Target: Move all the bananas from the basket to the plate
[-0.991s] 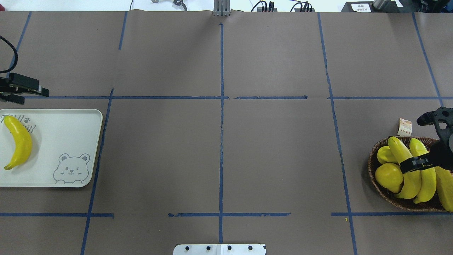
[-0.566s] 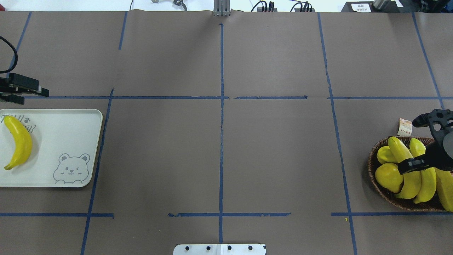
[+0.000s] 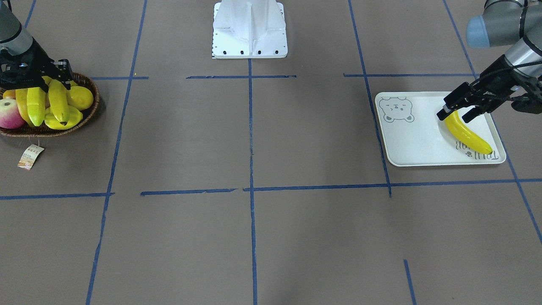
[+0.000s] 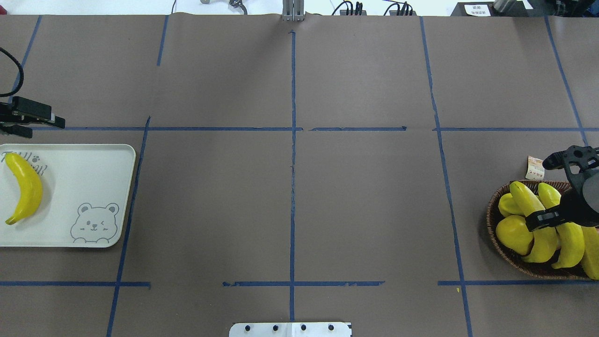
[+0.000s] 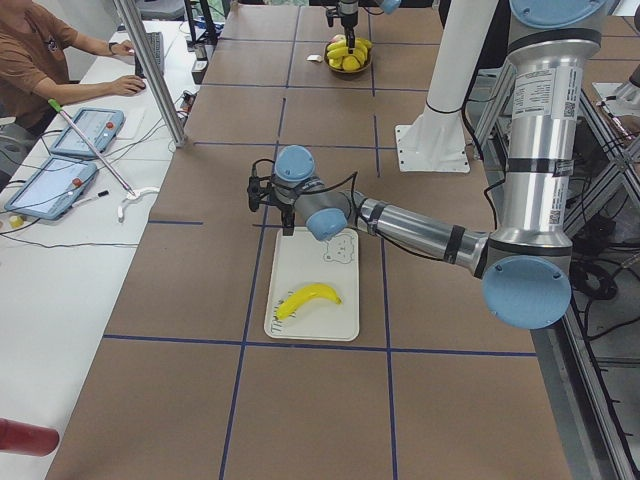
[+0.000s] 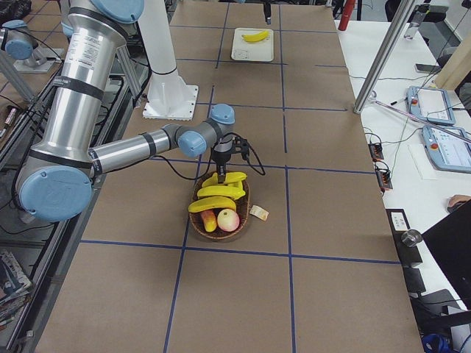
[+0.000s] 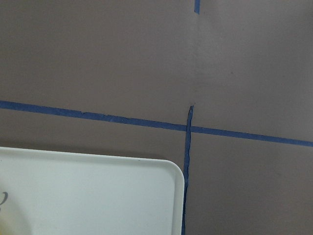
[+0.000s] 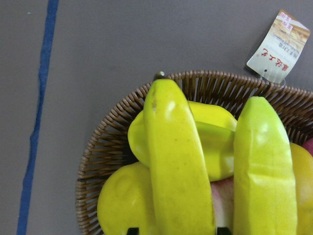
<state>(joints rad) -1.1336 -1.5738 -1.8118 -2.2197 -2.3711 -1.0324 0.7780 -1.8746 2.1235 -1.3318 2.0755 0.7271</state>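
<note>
Three bananas lie in the wicker basket (image 4: 489,220) at the right edge, the nearest one (image 4: 529,199) lying over the other fruit. My right gripper (image 4: 543,219) is low over the basket and open. In the right wrist view its fingertips (image 8: 132,230) stand on either side of this banana (image 8: 176,161) with small gaps. One banana (image 4: 25,187) lies on the pale bear plate (image 4: 89,178) at the left. My left gripper (image 3: 459,113) is open and empty, above the plate's far end near that banana (image 3: 468,135).
The basket also holds a round lemon (image 4: 512,231), a ridged yellow starfruit (image 4: 507,203) and an apple (image 3: 9,116). A paper tag (image 4: 535,167) lies beside the basket. The robot's white base plate (image 4: 290,329) sits at the near edge. Blue tape lines cross the brown table.
My right gripper has shifted slightly over the basket, and the bananas under it have slid a little. The left arm and the plate's banana have not moved.
</note>
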